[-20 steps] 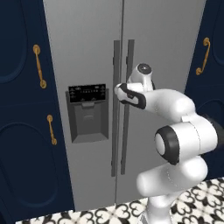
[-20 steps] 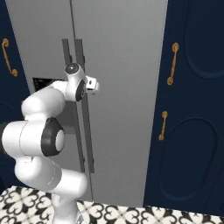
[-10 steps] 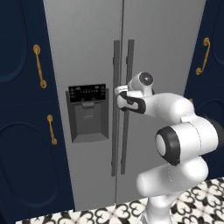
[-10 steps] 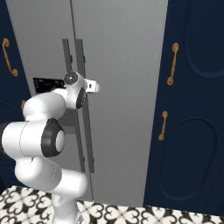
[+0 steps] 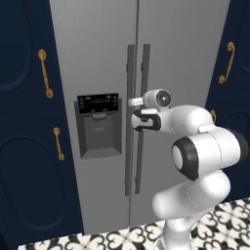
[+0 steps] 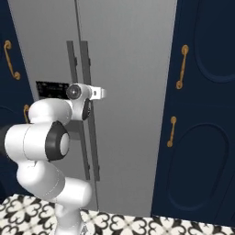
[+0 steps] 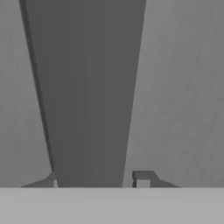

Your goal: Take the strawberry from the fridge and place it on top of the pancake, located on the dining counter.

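The tall grey fridge [image 5: 180,49] stands shut in front of me, its two long dark handles side by side down the middle. My gripper [image 5: 138,120] is at the right door's handle [image 5: 139,166], about level with the dispenser panel [image 5: 99,124]. In the hand view the dark handle [image 7: 87,87] runs straight up between the fingertips [image 7: 142,177], which sit close against its two sides. From the right base view the gripper [image 6: 86,110] is pressed to the same handle [image 6: 95,160]. The strawberry is hidden behind the shut doors. The pancake and the dining counter are out of view.
Navy cabinets with gold handles flank the fridge, one at the left [image 5: 29,146] and one at the right [image 6: 202,137]. Black-and-white patterned tiles [image 5: 122,240] cover the floor at the fridge's foot. My white arm [image 5: 205,156] stands close before the right door.
The hand has dropped a little along the handle and moved in onto it. Its jaws have narrowed around the handle.
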